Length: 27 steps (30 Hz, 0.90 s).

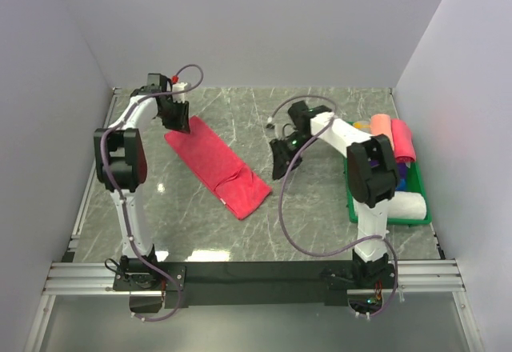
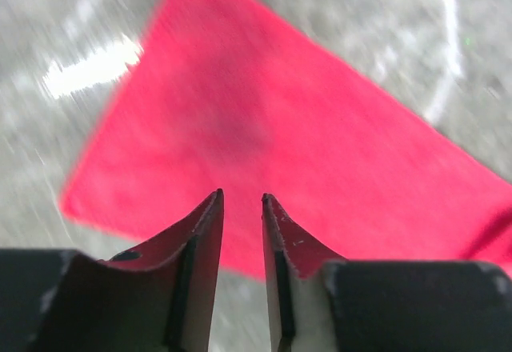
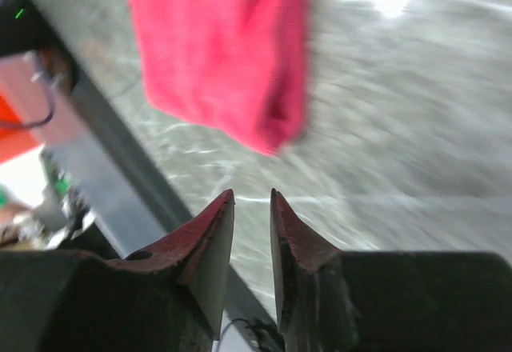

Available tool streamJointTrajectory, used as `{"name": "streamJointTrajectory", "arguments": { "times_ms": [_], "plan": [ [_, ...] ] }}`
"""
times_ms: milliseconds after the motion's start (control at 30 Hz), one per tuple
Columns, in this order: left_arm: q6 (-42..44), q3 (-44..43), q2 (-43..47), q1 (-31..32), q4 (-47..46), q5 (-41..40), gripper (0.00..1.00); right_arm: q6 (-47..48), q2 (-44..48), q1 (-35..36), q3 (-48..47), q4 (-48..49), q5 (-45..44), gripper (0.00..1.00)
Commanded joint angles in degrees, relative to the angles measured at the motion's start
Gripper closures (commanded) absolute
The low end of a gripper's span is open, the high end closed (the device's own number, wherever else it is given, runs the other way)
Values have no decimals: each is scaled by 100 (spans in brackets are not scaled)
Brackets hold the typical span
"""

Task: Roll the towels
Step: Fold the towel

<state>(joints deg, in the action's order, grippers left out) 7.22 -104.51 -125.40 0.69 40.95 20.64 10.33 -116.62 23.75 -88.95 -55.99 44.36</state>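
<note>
Diagonally across table [image 1: 240, 112], red towel [image 1: 212, 158].

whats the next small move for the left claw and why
Probably lower the left claw onto the far short edge of the red towel and pinch it. The towel lies unrolled on the table, and the claw hangs over that end, slightly open and empty.

Open tabletop [image 1: 240, 240] near red towel [image 1: 218, 162] — green bin [image 1: 410, 222], probably full, right
</note>
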Motion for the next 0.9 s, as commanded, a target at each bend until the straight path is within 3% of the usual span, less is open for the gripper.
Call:
{"name": "streamJointTrajectory", "arguments": {
  "times_ms": [0,367,633,867],
  "plan": [
    [-142,570,894,124,-69,159,67,48,237,-63,-175,53,-568,67],
    [-538,1556,904,476,-421,-297,73,-119,-422,121,-290,360,-147,62],
    [-529,1328,342,546,-360,-316,78,31,-652,349,280,386,187,69],
    [-160,687,-264,783,-263,71,80,-250,-414,903,1326,993,581,71]
  ]
}}
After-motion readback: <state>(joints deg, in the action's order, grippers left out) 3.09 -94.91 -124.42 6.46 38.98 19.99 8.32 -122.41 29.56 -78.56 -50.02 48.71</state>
